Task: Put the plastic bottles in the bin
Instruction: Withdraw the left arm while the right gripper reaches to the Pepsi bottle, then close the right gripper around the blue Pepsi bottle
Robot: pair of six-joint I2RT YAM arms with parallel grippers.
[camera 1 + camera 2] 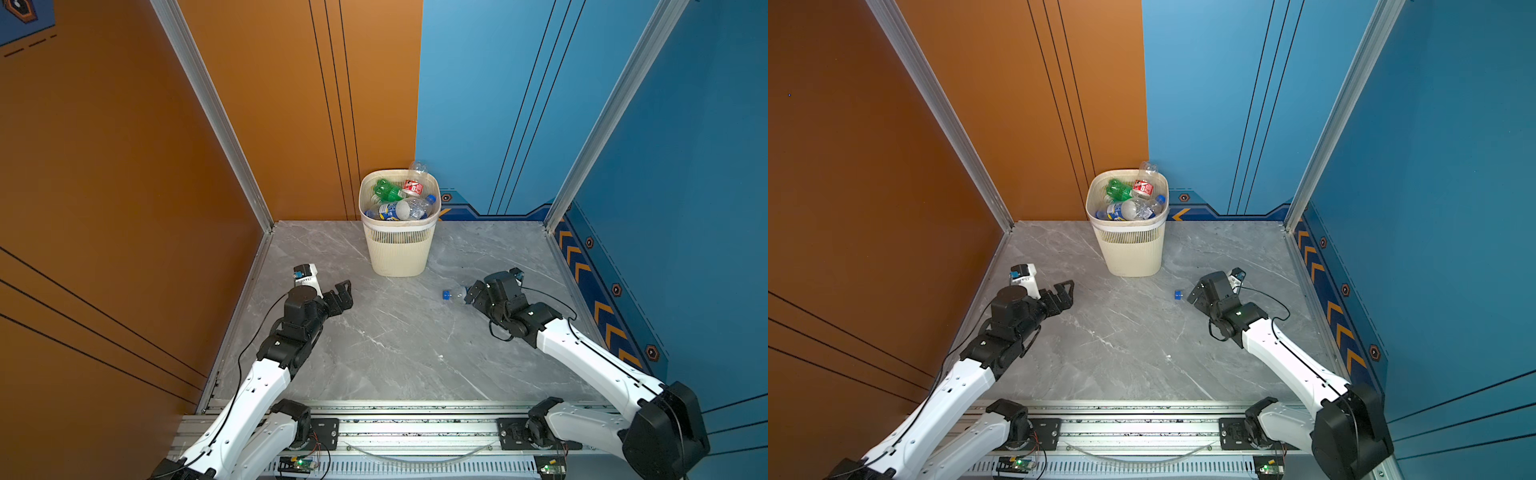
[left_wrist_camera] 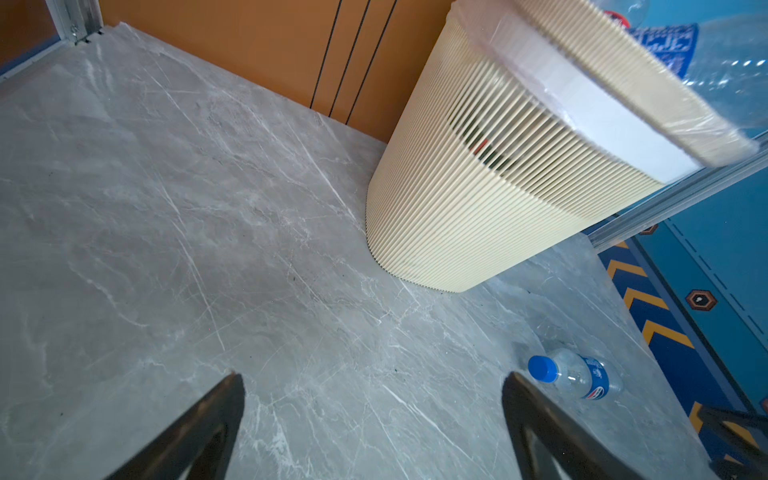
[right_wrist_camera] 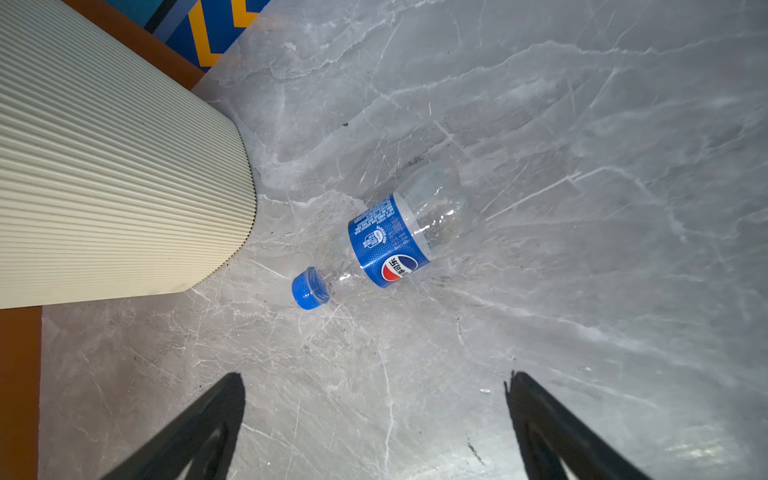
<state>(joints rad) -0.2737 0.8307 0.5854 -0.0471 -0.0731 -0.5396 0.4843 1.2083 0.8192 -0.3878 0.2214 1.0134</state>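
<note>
Pepsi bottle awaited pickup on the table beside the brimming bin

It lay sideways near the bin's foot, blue cap toward the bin, long axis slanting ahead of the nearer right fingers, spread wide and empty; the left fingers gaped empty too.

the lying bottle carries a pepsi logo on its blue label.

Grey marble-patterned tabletop, orange wall, blue wall (orange chevrons along its base), aluminium rail in front
</note>
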